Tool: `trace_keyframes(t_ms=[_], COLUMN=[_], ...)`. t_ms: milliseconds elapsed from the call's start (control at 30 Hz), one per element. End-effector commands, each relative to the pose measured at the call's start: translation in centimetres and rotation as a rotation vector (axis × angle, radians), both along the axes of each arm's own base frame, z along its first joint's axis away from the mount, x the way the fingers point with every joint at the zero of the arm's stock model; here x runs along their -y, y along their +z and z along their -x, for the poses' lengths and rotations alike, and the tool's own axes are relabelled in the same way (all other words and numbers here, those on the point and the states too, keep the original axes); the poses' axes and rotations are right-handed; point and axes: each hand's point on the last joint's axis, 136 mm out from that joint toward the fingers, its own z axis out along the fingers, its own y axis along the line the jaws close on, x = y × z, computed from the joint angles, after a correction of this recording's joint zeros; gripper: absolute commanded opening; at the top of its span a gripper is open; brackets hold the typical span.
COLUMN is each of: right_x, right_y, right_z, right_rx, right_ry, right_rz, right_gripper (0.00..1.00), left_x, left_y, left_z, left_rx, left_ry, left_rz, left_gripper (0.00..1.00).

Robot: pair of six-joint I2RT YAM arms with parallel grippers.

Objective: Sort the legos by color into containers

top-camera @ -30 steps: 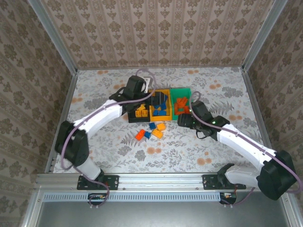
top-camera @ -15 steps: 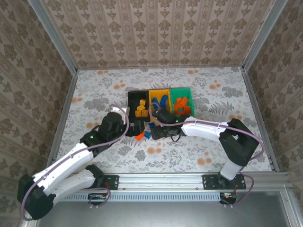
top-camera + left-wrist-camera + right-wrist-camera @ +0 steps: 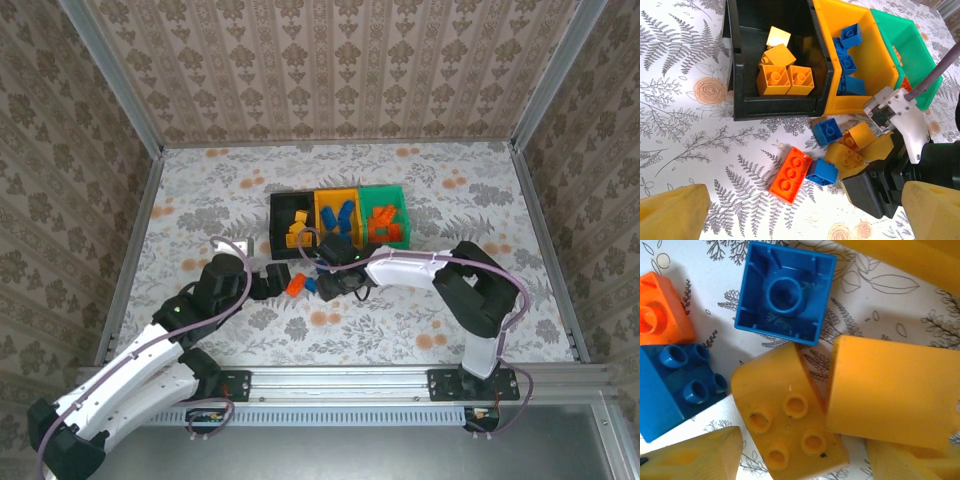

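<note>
step: picking a yellow brick (image 3: 785,425) from the loose legos (image 3: 790,175) just in front of the containers (image 3: 850,104) | right gripper (image 3: 795,457): straddling it, can't tell if clenched | left gripper (image 3: 802,215): spread wide, empty | next: you'll need a firm pinch, then carry to the black bin (image 3: 781,107)

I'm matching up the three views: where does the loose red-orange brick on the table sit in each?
Top external: red-orange brick just left of centre, below the middle.
Left wrist: lower centre, on the table.
Right wrist: upper left edge, cut off.
Shared landmark: the blue brick right beside it, studs up.
</note>
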Motion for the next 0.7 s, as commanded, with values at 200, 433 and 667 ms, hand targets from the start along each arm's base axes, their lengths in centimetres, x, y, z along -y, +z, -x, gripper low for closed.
trace_keyframes(t_ms=[200, 433, 667], right_x=[-0.7, 0.1, -1.1], right_y=[-0.7, 2.2, 8.9], right_z=[0.9, 4.6, 5.1], right_rx=[0.007, -0.028, 0.031], right_ry=[0.063, 0.085, 0.106], right_rz=[0.053, -0.043, -0.192], right_gripper=[0.41, 0.32, 0.31], left_x=[-1.2, -1.3, -2.0], left_y=[-0.9, -1.3, -3.3], left_z=[0.2, 0.2, 0.8], left_rx=[-0.021, -0.022, -0.062], left_ry=[0.045, 0.045, 0.061], left_rz=[-0.025, -0.032, -0.048], left_gripper=[1.0, 1.0, 1.0])
